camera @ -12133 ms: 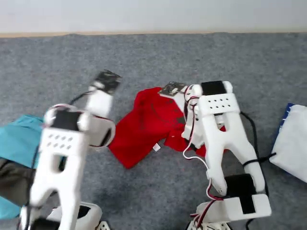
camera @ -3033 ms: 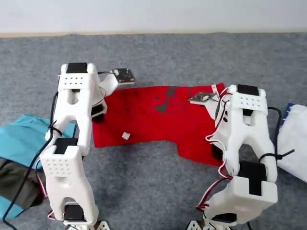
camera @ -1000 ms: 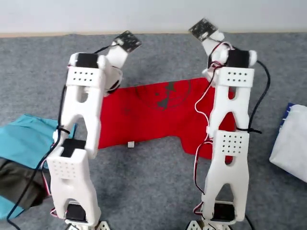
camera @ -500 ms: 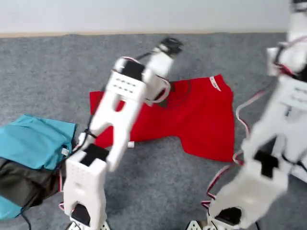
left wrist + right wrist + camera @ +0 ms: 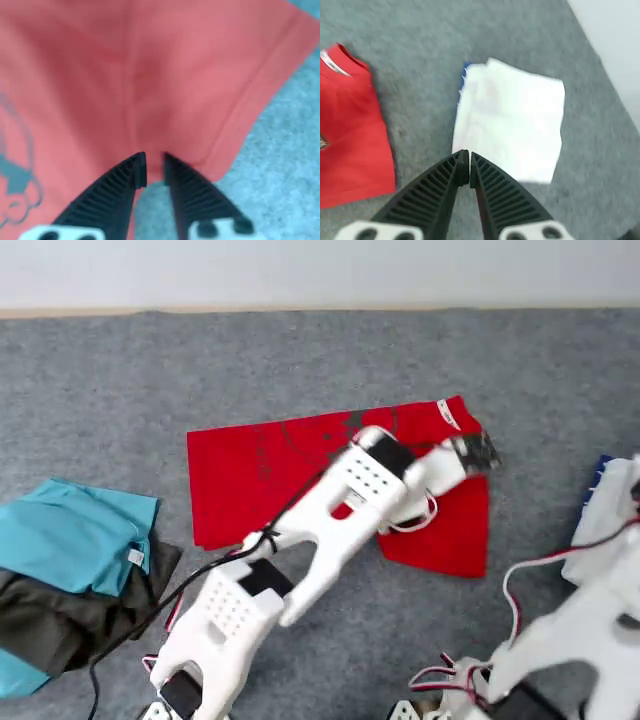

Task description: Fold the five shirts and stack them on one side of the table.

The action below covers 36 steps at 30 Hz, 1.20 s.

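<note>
lying flat on nubbly grey carpet (image 5: pixel 300 360), L-shaped red shirt (image 5: pixel 250 470)

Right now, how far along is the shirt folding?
Folded-looking: a teal shirt atop a dark garment, and a white shirt at the other side. In hand: the left claw at the edge of the red shirt. Remaining: finishing it, one stack.

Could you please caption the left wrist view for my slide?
Left gripper at the hem of the red shirt on the grey table.
</note>
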Motion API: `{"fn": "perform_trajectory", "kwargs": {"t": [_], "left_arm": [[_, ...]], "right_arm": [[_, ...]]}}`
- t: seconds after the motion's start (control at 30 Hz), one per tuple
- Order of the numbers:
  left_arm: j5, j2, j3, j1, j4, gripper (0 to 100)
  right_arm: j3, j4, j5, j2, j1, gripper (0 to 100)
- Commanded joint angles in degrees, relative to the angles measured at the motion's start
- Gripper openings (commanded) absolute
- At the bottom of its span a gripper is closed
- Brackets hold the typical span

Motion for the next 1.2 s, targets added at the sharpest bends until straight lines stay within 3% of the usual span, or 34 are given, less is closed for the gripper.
{"fn": "perform_trajectory", "kwargs": {"t": [0.0, 0.5, 0.73, 1.17], "left_arm": [[-1.14, -0.44, -0.48, 1.58, -0.53, 18], [-1.14, 4.48, -6.55, 8.09, -2.29, 22], [3.16, 14.33, -20.79, 6.68, 1.67, 21], [2.55, 29.01, -46.46, 6.59, 14.86, 0]], "right_arm": [[5.71, 2.24, 0.79, -5.41, 3.12, 0.9], [14.15, 2.15, 3.34, -12.88, 3.47, 0.9], [14.07, 2.15, 3.34, -12.97, 3.47, 0.9], [14.33, 2.24, 3.34, -15.52, 3.47, 0.9]]}}
